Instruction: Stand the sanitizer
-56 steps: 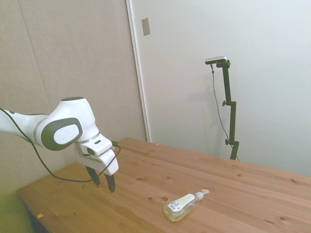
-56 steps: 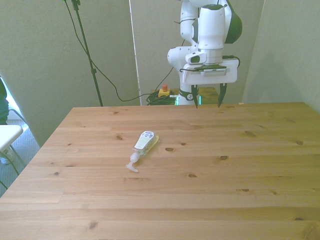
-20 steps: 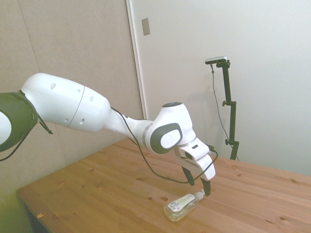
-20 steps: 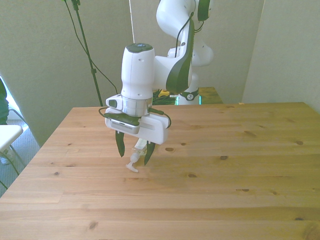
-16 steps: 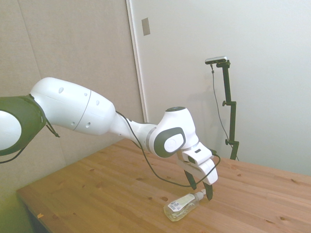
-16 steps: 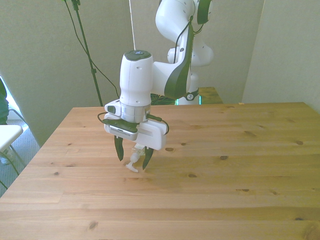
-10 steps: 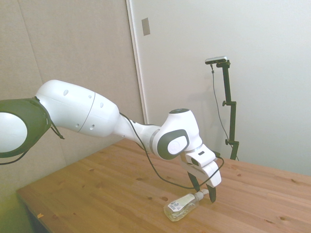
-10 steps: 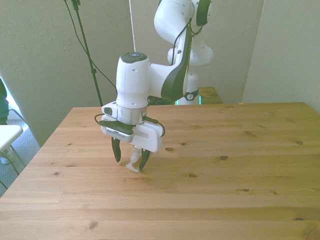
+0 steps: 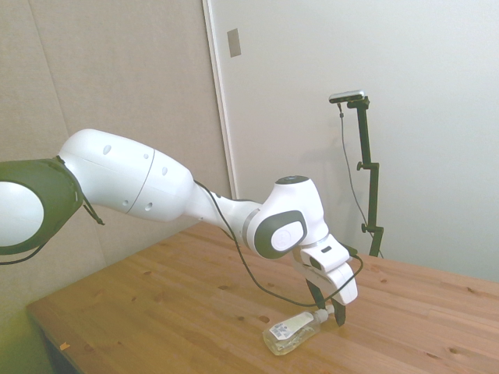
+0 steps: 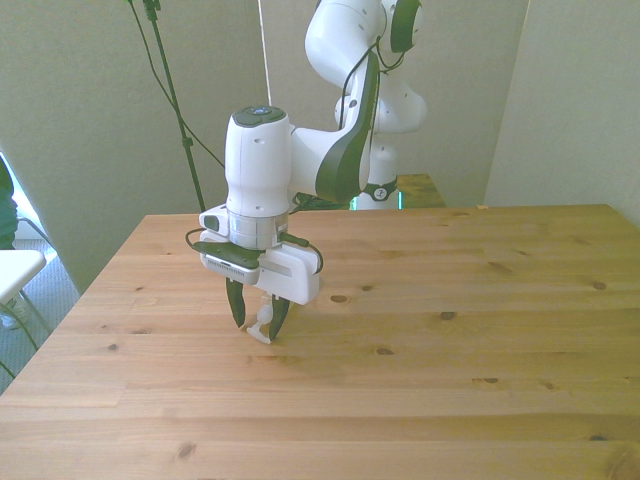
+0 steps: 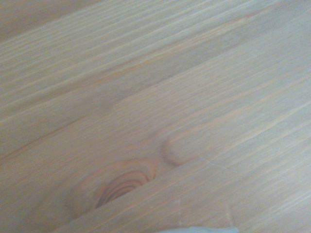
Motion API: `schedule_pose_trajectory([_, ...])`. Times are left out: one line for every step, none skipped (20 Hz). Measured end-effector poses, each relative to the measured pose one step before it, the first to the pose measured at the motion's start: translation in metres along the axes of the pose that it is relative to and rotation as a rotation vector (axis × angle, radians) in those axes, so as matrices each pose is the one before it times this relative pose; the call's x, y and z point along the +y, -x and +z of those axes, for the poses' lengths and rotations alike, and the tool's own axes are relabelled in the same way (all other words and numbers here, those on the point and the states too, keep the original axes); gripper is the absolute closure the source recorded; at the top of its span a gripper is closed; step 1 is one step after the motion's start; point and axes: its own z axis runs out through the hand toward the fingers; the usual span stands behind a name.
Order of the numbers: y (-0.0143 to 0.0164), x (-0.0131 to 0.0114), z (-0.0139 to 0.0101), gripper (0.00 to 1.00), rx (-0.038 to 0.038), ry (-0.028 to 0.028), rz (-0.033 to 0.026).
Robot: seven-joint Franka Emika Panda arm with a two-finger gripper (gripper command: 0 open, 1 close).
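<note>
The end effector [image 10: 257,327] is stationary, lowered over the pump head of the sanitizer [image 9: 292,331], its fingers spread to a moderate gap either side of the pump without gripping it. On the tabletop [image 10: 480,330] the sanitizer is lying flat, pump pointing away from the arm's base.
</note>
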Motion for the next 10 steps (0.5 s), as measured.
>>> schedule_pose_trajectory([-0.00007,-0.00006,-0.00001,1.00,-0.00188,-0.00179,0.00283])
schedule_pose_trajectory([-0.00021,0.00007,-0.00001,1.00,-0.00277,-0.00254,0.00439])
schedule_pose_trajectory([-0.00027,0.00012,0.00005,1.00,-0.00377,-0.00325,0.00585])
schedule_pose_trajectory([-0.00040,0.00020,0.00006,1.00,-0.00211,-0.00186,0.00383])
schedule_pose_trajectory([-0.00044,0.00023,0.00018,1.00,-0.00266,-0.00211,0.00457])
schedule_pose_trajectory([-0.00044,0.00004,0.00019,1.00,-0.00286,-0.00252,0.00485])
schedule_pose_trajectory([-0.00042,-0.00033,0.00007,1.00,-0.00149,-0.00116,0.00251])
schedule_pose_trajectory([-0.00038,-0.00063,0.00005,1.00,-0.00073,-0.00048,0.00165])
schedule_pose_trajectory([-0.00042,-0.00097,0.00013,1.00,0.00005,0.00002,0.00074])
schedule_pose_trajectory([-0.00033,-0.00077,0.00036,1.00,0.00033,0.00025,0.00122])
